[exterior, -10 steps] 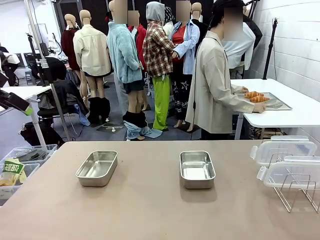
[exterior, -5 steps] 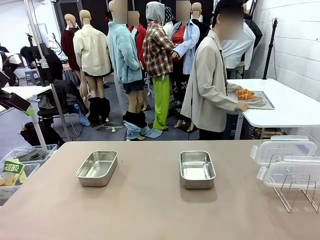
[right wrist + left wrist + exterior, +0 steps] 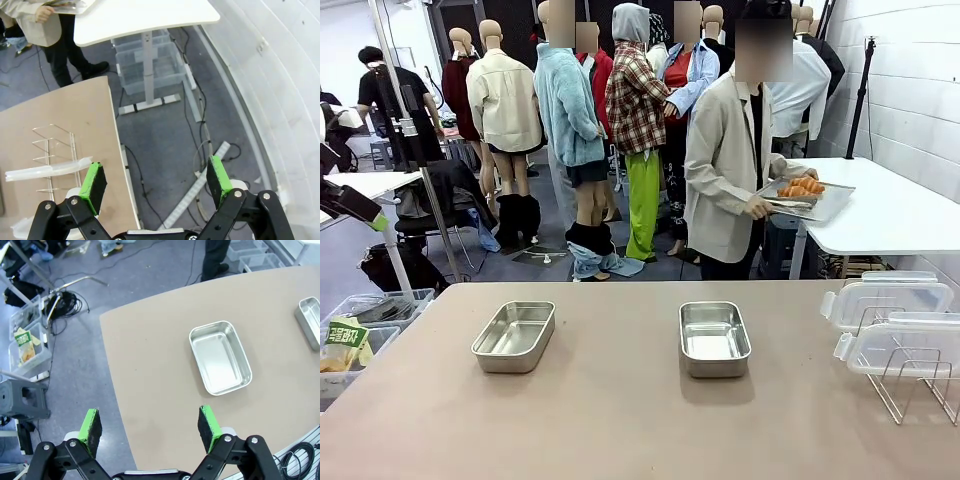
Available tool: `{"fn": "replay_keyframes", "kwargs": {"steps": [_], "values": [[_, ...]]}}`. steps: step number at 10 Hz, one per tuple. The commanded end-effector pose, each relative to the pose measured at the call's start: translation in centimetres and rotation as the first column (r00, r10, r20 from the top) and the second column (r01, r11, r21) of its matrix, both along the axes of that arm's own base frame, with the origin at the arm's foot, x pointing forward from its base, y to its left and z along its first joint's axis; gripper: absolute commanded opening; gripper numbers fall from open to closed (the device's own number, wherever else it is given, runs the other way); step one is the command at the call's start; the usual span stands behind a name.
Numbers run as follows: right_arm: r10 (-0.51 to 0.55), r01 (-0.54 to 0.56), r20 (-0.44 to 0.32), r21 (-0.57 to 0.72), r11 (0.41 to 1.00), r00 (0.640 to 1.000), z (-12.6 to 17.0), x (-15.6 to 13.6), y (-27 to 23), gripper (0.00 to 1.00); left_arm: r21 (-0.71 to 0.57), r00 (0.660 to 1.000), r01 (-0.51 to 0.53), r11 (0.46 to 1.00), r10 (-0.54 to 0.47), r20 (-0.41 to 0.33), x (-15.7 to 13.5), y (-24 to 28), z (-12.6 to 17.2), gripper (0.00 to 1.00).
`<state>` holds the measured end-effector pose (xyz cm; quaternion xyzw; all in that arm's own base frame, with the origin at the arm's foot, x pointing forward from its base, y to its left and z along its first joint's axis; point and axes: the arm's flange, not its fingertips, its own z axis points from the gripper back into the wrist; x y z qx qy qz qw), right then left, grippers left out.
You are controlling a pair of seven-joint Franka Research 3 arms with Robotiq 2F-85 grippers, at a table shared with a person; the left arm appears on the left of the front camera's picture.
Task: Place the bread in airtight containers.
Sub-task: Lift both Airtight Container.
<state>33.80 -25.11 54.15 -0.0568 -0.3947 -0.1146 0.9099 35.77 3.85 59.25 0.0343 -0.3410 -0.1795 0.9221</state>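
Note:
Two empty airtight containers stand on the brown table (image 3: 620,400): one steel pan at the left (image 3: 515,336) (image 3: 220,357) and one at the middle (image 3: 714,338) (image 3: 310,320). Their clear lids (image 3: 895,320) rest on a wire rack (image 3: 910,385) at the right edge; the rack (image 3: 52,150) and a lid (image 3: 47,169) also appear in the right wrist view. The bread (image 3: 802,186) lies on a flat steel tray (image 3: 830,203) carried by a person (image 3: 730,170) beyond the table. My left gripper (image 3: 150,424) hangs open above the table's left end. My right gripper (image 3: 156,179) is open over the floor beside the table.
A white side table (image 3: 890,205) stands at the back right, with clear bins (image 3: 147,60) under it. Plastic bins (image 3: 360,335) sit on the floor at the left. Cables lie on the floor. Other people stand farther back.
The person has lifted the tray of bread off the white table and turned toward my table with it. Neither gripper has changed.

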Motion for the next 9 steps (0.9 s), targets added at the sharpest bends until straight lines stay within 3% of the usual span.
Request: {"fn": "replay_keyframes", "kwargs": {"steps": [1, 9], "values": [[-0.002, 0.002, -0.003, 0.003, 1.000, 1.000, -0.18, -0.03, 0.09, 1.00, -0.003, 1.000, -0.001, 1.000, 0.001, 0.012, 0.28, 0.15, -0.05, 1.00], [-0.002, 0.002, -0.003, 0.003, 1.000, 1.000, -0.18, -0.03, 0.09, 1.00, -0.003, 1.000, -0.001, 1.000, 0.001, 0.012, 0.28, 0.15, -0.05, 1.00]]}}
